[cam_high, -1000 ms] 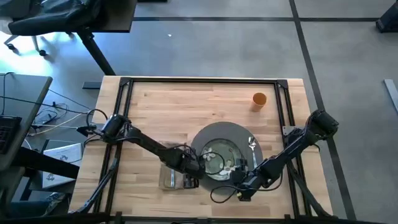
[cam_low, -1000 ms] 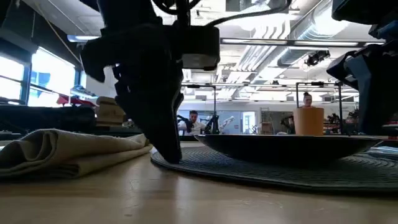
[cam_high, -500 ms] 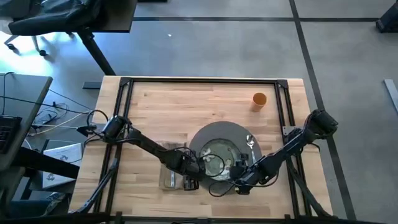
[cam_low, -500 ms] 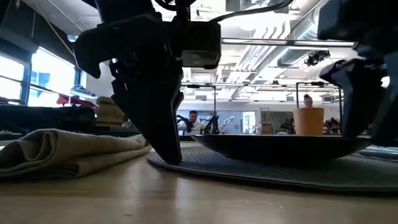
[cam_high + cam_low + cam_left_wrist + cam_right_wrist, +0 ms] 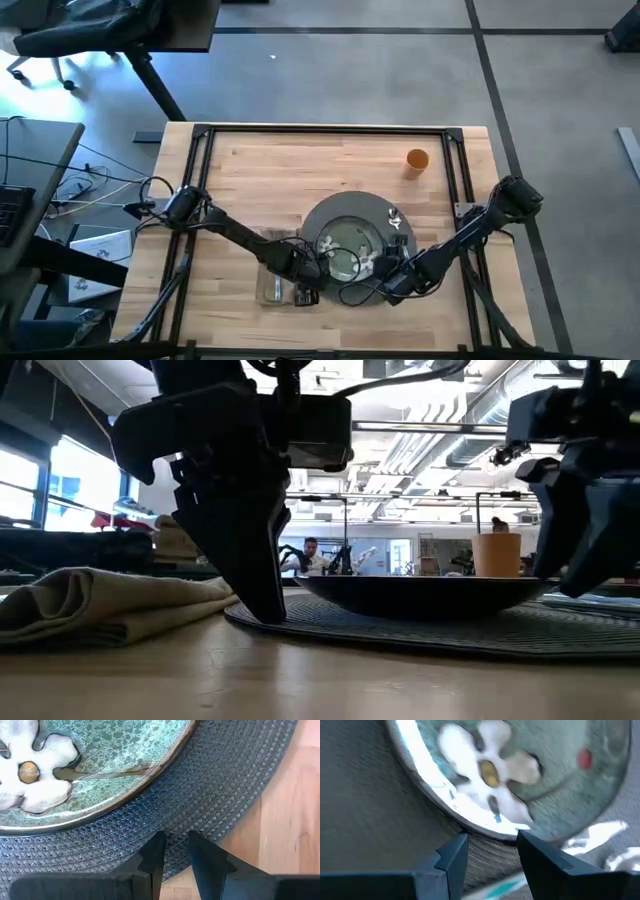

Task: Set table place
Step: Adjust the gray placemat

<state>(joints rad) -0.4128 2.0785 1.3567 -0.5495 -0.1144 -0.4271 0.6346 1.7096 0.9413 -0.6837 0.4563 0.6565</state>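
Observation:
A round grey woven mat [image 5: 335, 215] lies on the table [image 5: 260, 170] and carries the green floral plate [image 5: 345, 250]. Metal cutlery [image 5: 395, 218] lies on the mat's right part. My left gripper [image 5: 312, 268] points down at the mat's near-left edge, its fingers almost together. Over the plate's near-right rim [image 5: 470, 827] my right gripper [image 5: 385, 272] stands open; I cannot tell whether it touches the mat. A folded beige napkin [image 5: 100, 605] lies left of the mat. The orange cup [image 5: 417, 160] stands upright at the far right. My left gripper comes from above, pointing down, and sets its two fingertips [image 5: 158, 842] on the mat's rim [image 5: 176, 851] at its near-left edge. A narrow strip of the weave shows between them. The mat lies flat on the table under the plate.
A thin black rail [image 5: 320, 130] frames the tabletop. Bare wood spans the far half and the left side. Cables trail from both arms near the front edge. A dark desk and a chair stand beyond the table's far-left corner.
The mat, with plate and cutlery on it, has slid a little toward the table's left and far edges. My right gripper has gone toward the far edge and the left, from the mat's near-right rim in over the plate's rim. My left gripper has stayed on the mat's edge.

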